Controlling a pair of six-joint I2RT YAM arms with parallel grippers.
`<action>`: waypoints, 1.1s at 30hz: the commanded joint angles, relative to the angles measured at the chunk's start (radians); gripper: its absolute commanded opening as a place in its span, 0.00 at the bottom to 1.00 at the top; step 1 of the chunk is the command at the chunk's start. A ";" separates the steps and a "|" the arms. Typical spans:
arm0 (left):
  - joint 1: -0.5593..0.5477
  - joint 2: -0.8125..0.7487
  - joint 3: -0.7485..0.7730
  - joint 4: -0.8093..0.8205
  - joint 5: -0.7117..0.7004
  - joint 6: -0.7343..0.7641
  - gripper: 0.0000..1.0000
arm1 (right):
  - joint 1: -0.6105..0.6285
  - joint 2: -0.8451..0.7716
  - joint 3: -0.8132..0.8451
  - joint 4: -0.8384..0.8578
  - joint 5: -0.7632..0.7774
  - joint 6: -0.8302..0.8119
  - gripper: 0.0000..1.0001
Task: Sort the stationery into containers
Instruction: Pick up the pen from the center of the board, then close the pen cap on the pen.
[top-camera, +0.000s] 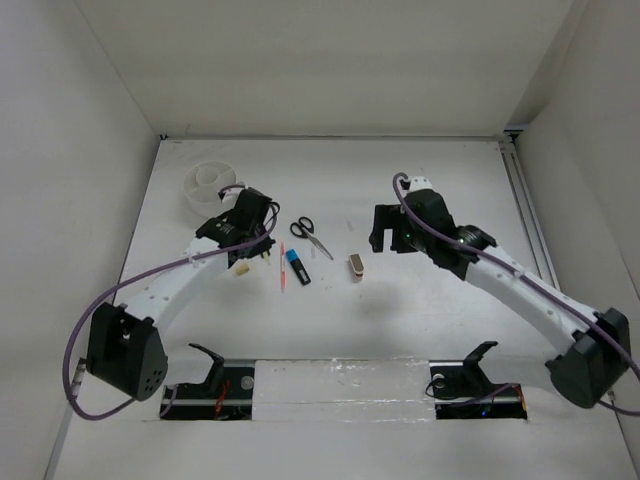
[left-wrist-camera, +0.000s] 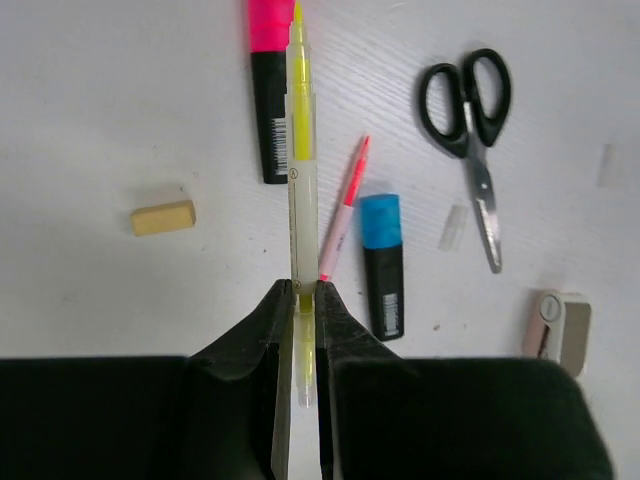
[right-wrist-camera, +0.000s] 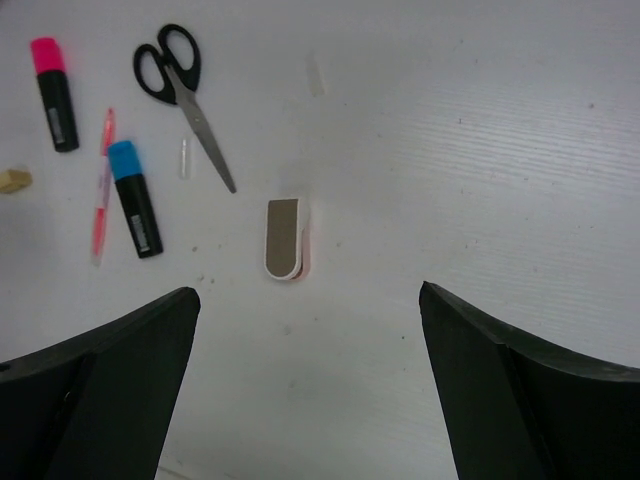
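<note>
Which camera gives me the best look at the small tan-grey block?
Right wrist: the tan-grey block lies near centre, close and unobstructed, just ahead of the open right gripper. Top external shows it only as a small speck right of the blue highlighter. Left wrist catches it low near the right edge.

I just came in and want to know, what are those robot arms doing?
The left gripper is shut on a yellow pen. The right gripper hangs open near a small tan block. The scissors, pink highlighter, blue highlighter, pink pen and eraser lie on the table, not yet in the white tub.
</note>
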 joint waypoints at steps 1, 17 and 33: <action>0.003 -0.084 0.049 -0.040 0.065 0.093 0.00 | -0.075 0.129 0.093 0.056 -0.093 -0.075 0.96; 0.003 -0.324 0.040 -0.045 0.173 0.348 0.00 | -0.075 0.818 0.535 -0.042 -0.063 -0.182 0.73; 0.003 -0.331 -0.013 0.001 0.153 0.339 0.00 | -0.055 1.034 0.741 -0.130 0.018 -0.224 0.50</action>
